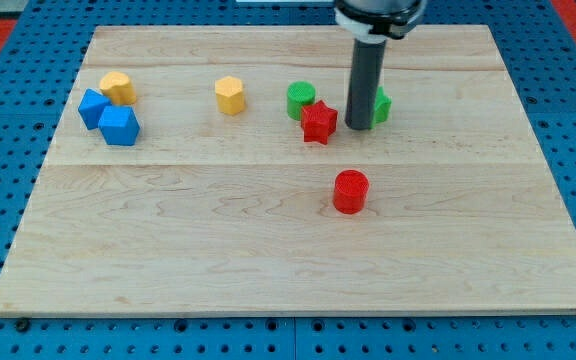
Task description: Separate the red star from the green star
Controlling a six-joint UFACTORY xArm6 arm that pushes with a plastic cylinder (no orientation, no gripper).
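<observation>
My tip (359,128) stands wedged between the red star (318,122) on its left and the green star (380,105), mostly hidden behind the rod, ready to part them; no jaws exist here.

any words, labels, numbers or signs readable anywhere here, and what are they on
None: no readable text shows in this view.
The wooden board is bare wood.
The red star, the green star half hidden behind the rod, and the other blocks are plain coloured, without marks.
The dark rod above my tip carries no label.
</observation>
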